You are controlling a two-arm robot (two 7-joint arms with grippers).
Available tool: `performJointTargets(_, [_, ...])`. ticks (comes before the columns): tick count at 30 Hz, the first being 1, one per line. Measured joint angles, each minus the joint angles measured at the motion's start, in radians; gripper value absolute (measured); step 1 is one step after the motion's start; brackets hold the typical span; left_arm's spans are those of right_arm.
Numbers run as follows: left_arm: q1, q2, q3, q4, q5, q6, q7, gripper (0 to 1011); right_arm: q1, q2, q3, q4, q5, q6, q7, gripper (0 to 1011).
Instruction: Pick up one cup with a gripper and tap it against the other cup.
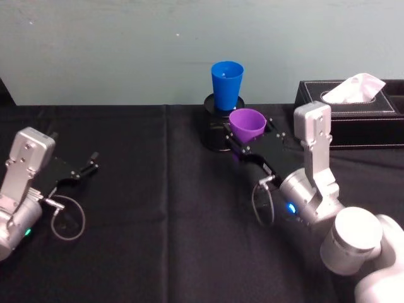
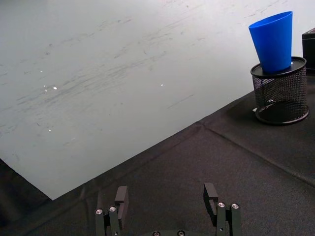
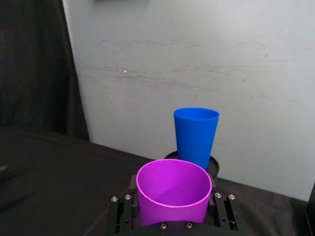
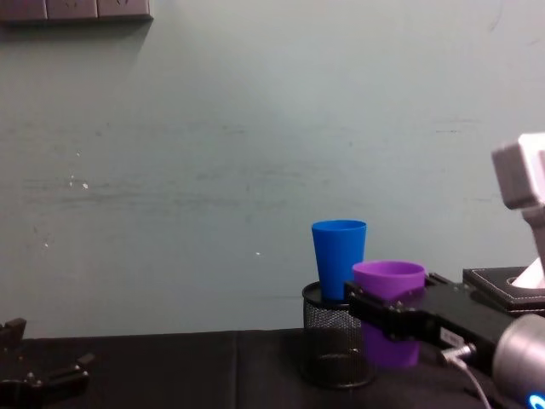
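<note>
The purple cup (image 1: 246,124) is upright and lifted off the table, held between the jaws of my right gripper (image 1: 250,140), which is shut on it; it also shows large in the right wrist view as the purple cup (image 3: 173,194) and in the chest view as the purple cup (image 4: 390,308). Just behind it, the blue cup (image 1: 226,84) stands upright on an upturned black mesh pen holder (image 1: 216,126). A small gap separates the two cups. My left gripper (image 1: 86,165) rests open at the left, far from both cups, its fingers (image 2: 121,198) spread over bare cloth.
A black tissue box (image 1: 353,107) with a white tissue sits at the back right, close to my right arm. A black cloth (image 1: 158,240) covers the table. A pale wall stands right behind the cups.
</note>
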Motion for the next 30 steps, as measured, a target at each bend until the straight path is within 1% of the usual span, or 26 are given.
performJointTargets(1, [0.0, 0.0, 0.0, 0.0, 0.0, 0.0, 0.0, 1000, -0.022, 0.006, 0.0, -0.015, 0.001, -0.009, 0.003, 751])
performJointTargets(3, [0.0, 0.0, 0.0, 0.0, 0.0, 0.0, 0.0, 1000, -0.041, 0.011, 0.0, -0.021, 0.001, -0.026, 0.004, 751])
performJointTargets(4, [0.0, 0.0, 0.0, 0.0, 0.0, 0.0, 0.0, 1000, -0.055, 0.014, 0.002, -0.021, 0.001, -0.053, 0.007, 751])
performJointTargets(6, [0.0, 0.0, 0.0, 0.0, 0.0, 0.0, 0.0, 1000, -0.067, 0.014, 0.002, -0.01, -0.001, -0.093, 0.007, 751])
performJointTargets(7, [0.0, 0.0, 0.0, 0.0, 0.0, 0.0, 0.0, 1000, -0.075, 0.014, 0.002, 0.009, -0.013, -0.129, 0.006, 751])
performJointTargets(10, [0.0, 0.0, 0.0, 0.0, 0.0, 0.0, 0.0, 1000, -0.083, 0.011, 0.002, 0.049, -0.024, -0.185, 0.004, 751])
performJointTargets(12, [0.0, 0.0, 0.0, 0.0, 0.0, 0.0, 0.0, 1000, -0.085, 0.004, 0.004, 0.081, -0.026, -0.209, 0.005, 750])
performJointTargets(17, [0.0, 0.0, 0.0, 0.0, 0.0, 0.0, 0.0, 1000, -0.086, -0.011, 0.009, 0.132, -0.025, -0.225, 0.012, 751])
performJointTargets(23, [0.0, 0.0, 0.0, 0.0, 0.0, 0.0, 0.0, 1000, -0.083, -0.02, 0.016, 0.153, -0.019, -0.218, 0.022, 754])
performJointTargets(24, [0.0, 0.0, 0.0, 0.0, 0.0, 0.0, 0.0, 1000, -0.083, -0.021, 0.017, 0.153, -0.017, -0.217, 0.023, 768])
performJointTargets(25, [0.0, 0.0, 0.0, 0.0, 0.0, 0.0, 0.0, 1000, -0.083, -0.022, 0.018, 0.153, -0.014, -0.212, 0.024, 808])
performJointTargets(28, [0.0, 0.0, 0.0, 0.0, 0.0, 0.0, 0.0, 1000, -0.084, -0.023, 0.02, 0.149, -0.012, -0.204, 0.027, 854])
performJointTargets(30, [0.0, 0.0, 0.0, 0.0, 0.0, 0.0, 0.0, 1000, -0.085, -0.023, 0.022, 0.143, -0.01, -0.193, 0.027, 943])
